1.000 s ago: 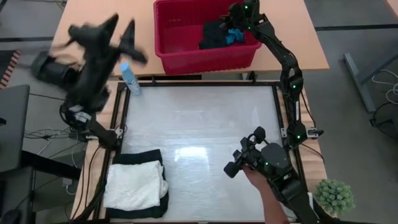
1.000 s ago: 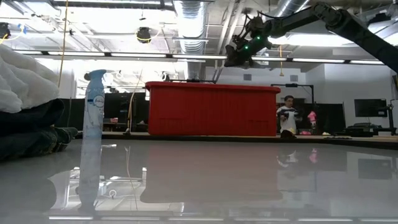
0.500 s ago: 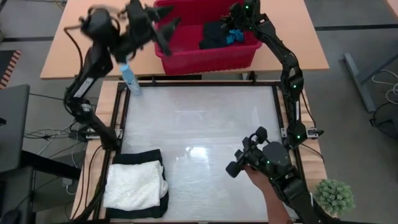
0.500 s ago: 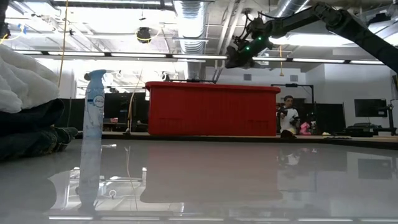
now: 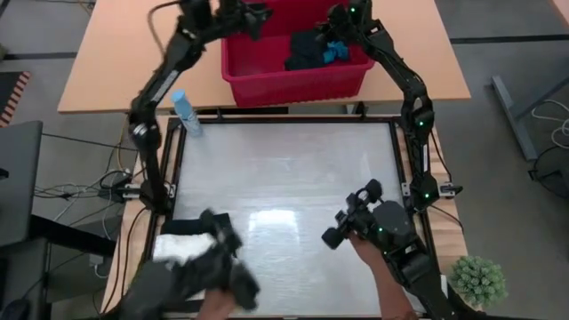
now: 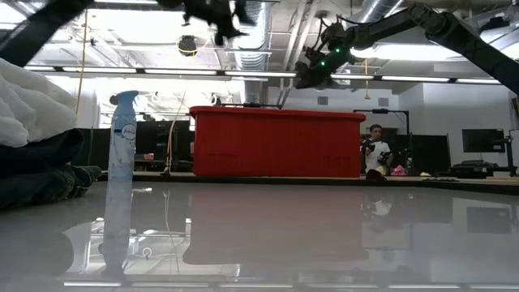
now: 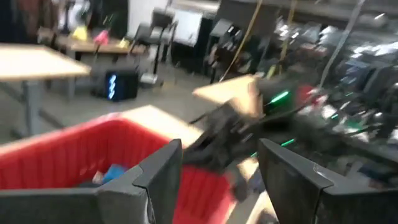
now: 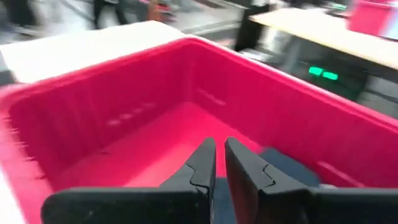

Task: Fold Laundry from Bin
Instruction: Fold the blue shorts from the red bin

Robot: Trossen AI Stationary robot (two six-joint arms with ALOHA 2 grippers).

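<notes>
Two grippers are hovering over the bin: the left gripper, fingers spread apart, above its left end; the right gripper, fingers nearly closed with nothing between them, above the laundry at its right end.

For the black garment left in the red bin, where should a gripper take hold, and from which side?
Probably from straight above: the black garment lies bunched at the right end of the bin, whose walls block any sideways approach. Pinch a raised fold near its middle, clear of the blue item. The right gripper is already over it.
</notes>
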